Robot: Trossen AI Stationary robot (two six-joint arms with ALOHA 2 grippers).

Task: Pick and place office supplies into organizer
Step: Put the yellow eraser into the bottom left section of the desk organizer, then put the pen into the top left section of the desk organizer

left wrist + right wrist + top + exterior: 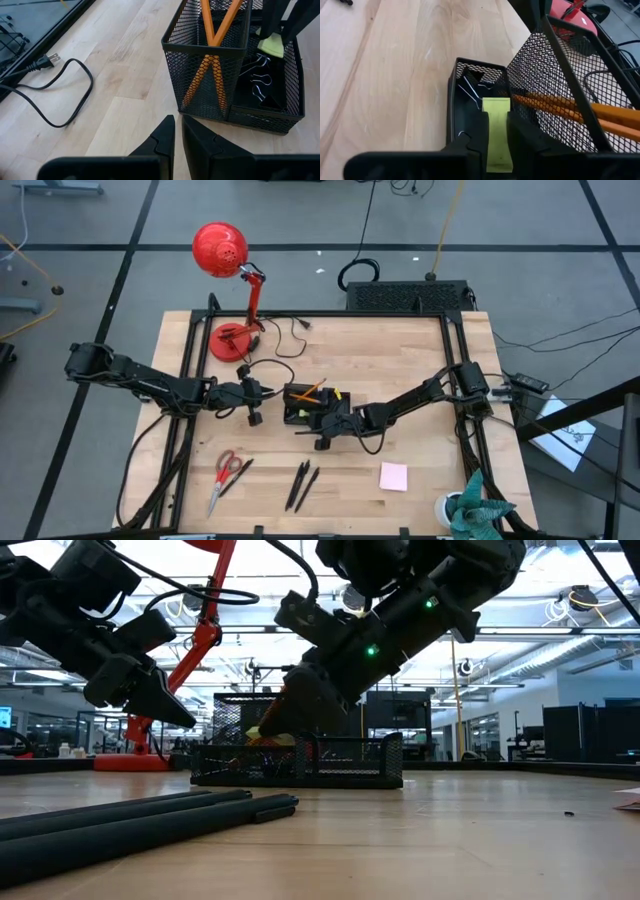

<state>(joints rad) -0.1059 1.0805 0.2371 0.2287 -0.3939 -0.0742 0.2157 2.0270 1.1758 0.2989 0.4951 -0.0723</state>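
Note:
The organizer (300, 406) is a black mesh tray at the table's middle. Two orange pencils (220, 25) lean in its tall compartment, and black clips (257, 75) lie in its low one. My right gripper (498, 145) reaches in over the low compartment from the table's right, shut on a small yellow piece (497, 125). My left gripper (178, 132) hovers shut just left of the organizer (210, 75), holding nothing. Red-handled scissors (225, 475), black pens (303, 483) and a pink pad (393, 476) lie near the front edge. My right gripper pinches the yellow piece by its two long sides (490, 131) between both fingers (280, 20). The fingers slant down from the table's right. The piece sits over the clip compartment, inside the mesh rim; whether it touches the bottom cannot be told.
A red desk lamp (222, 255) stands at the far left, its cord and plug (47, 60) trailing on the wood beside my left gripper. A larger black box (405, 295) sits at the far edge. A green thing (475, 510) occupies the near right corner.

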